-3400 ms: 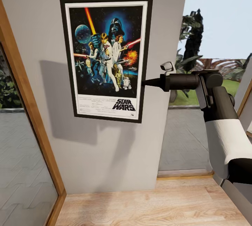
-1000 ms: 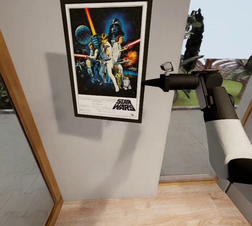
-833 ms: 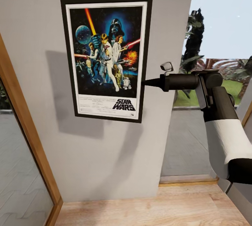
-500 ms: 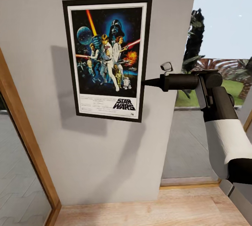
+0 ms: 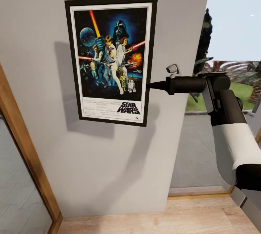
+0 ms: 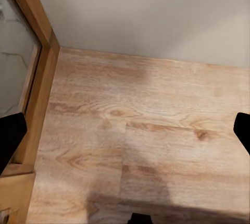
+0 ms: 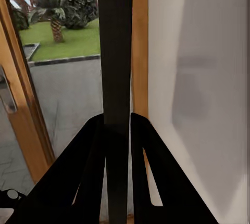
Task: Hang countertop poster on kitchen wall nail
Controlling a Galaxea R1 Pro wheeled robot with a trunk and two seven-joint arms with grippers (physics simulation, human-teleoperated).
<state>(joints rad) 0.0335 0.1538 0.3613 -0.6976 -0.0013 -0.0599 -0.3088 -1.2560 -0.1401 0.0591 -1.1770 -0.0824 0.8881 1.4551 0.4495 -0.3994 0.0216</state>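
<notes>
One poster is in sight, a black-framed Star Wars print with a white margin, held upright in front of a plain off-white wall and casting a soft shadow on it. One gripper is on it: the right gripper reaches in from the side at the end of a dark, level forearm and meets the frame's right edge a little below mid-height. In the right wrist view the right gripper has its two black fingers pressed against either face of the frame, which runs edge-on as a dark strip between them, so the jaws are pinching the poster.

The left gripper shows as two black fingertips at opposite borders of the left wrist view, spread wide with nothing between them, hanging above the floor.

The floor is pale wood plank, meeting the wall at its foot. A wood-framed glass panel stands at the left of the head view. To the right of the wall, an opening looks onto grey paving, grass, dark trees and pale sky.
</notes>
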